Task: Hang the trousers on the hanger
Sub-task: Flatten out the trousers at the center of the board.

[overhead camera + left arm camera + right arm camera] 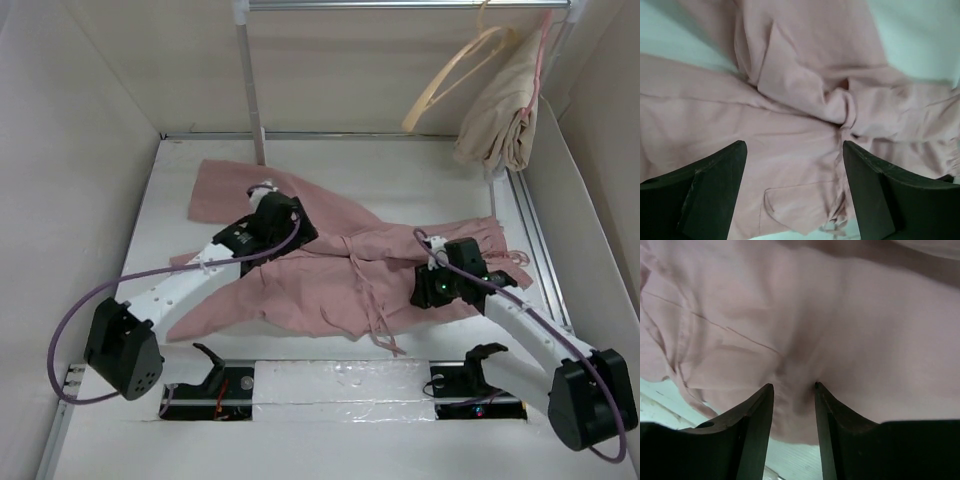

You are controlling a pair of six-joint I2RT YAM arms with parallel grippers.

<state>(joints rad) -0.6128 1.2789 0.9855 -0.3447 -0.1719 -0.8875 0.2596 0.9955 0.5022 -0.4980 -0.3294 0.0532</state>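
Note:
The dusty-pink trousers (330,270) lie spread and creased across the middle of the white table (400,185), legs reaching back left and drawstring trailing toward the front. My left gripper (285,220) hovers over the left part, open wide above the trousers (790,100), a pocket flap (800,205) between the dark fingers (715,190). My right gripper (428,288) is down on the right part; its jaws stand narrow, and in the right wrist view my right gripper (791,388) is just above a puckered fold of the trousers (840,315). The cream hanger (455,75) hangs tilted from the rail at the back right.
A beige folded garment (500,120) hangs on a pink hanger next to the cream one. A white post (250,90) carries the rail (400,5) at the back. Pale walls close in left, right and behind. Two black brackets (210,365) sit by the near edge.

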